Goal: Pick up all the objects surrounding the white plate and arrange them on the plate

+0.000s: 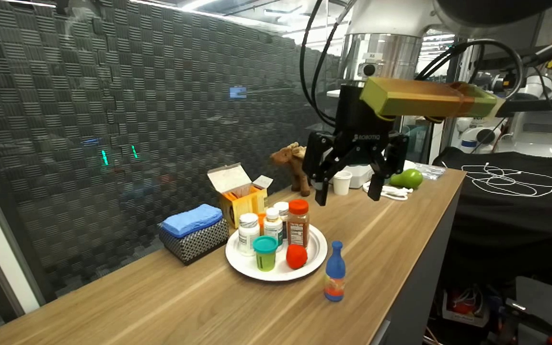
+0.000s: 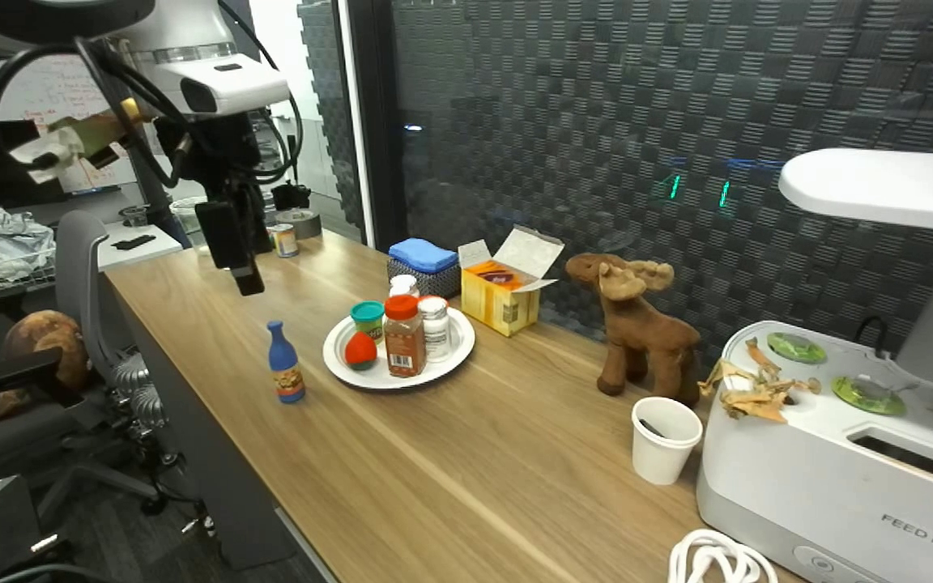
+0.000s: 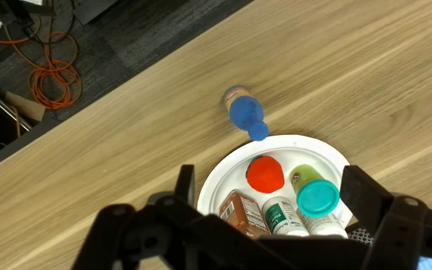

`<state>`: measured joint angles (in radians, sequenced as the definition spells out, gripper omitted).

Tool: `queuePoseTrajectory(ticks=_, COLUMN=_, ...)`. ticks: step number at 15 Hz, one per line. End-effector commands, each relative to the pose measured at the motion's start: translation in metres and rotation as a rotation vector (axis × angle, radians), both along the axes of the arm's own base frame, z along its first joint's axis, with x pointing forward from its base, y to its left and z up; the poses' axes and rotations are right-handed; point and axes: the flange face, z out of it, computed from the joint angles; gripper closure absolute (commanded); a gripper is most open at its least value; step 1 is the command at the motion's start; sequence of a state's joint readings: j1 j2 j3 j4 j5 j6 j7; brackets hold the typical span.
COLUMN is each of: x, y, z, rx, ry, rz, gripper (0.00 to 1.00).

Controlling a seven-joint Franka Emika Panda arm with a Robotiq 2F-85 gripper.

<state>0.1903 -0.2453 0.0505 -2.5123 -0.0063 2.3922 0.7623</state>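
Tool (image 1: 348,194): jaws spread wide with nothing between them, raised above the worktop (image 1: 209,306), touching nothing on the white plate (image 1: 316,256).
Blue bottle (image 1: 335,273): upright on the worktop just beside the white plate, apart from its rim; seemingly the piece to load.
Bottle weight: probably light and toy-like; I cannot tell the material, though the smooth form suggests stiff walls.
Bottle neck: slim and tapering, a poor hold; the fingers would likely slide along the slope.
Bottle label: the better hold, I judge, low on the body where it is widest; modest pressure, since the wrap may be slick.
Bottle foot: narrow for the height, so a one-sided nudge could topple it; centre over it first.
Red piece (image 1: 296,256): on the white plate, near the rim; rounded, perhaps soft, apt to roll if brushed.
Teal-lidded tub (image 1: 265,256): on the white plate; looks light, best taken below the lid.
Red-capped jar (image 2: 404,340): on the white plate; seems filled, so probably the heaviest; flat sides suit the fingers.
White-capped bottles (image 1: 248,235): grouped on the white plate; smooth, stiff-looking, easily knocked over.
White plate rim: thin-looking; may tilt or skid under pressure.
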Motion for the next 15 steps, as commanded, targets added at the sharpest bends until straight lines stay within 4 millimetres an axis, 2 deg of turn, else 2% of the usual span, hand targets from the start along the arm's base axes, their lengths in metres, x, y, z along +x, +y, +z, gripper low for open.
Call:
queuePoseTrajectory(ticks=1, x=0.0, y=0.0, z=0.0, rx=0.0, ry=0.001, rz=0.001, gripper=0.0)
queuePoseTrajectory(ticks=5, x=0.0, y=0.0, z=0.0, rx=0.0, ry=0.001, rz=0.002, gripper=0.0)
queuePoseTrajectory(ticks=8, x=0.004, y=0.009, z=-0.003, rx=-0.04, ry=0.024, rz=0.062, gripper=0.0)
queuePoseTrajectory(ticks=15, x=-0.008, y=0.029, z=-0.021, rx=-0.063, ry=-0.044, rz=0.119, gripper=0.0)
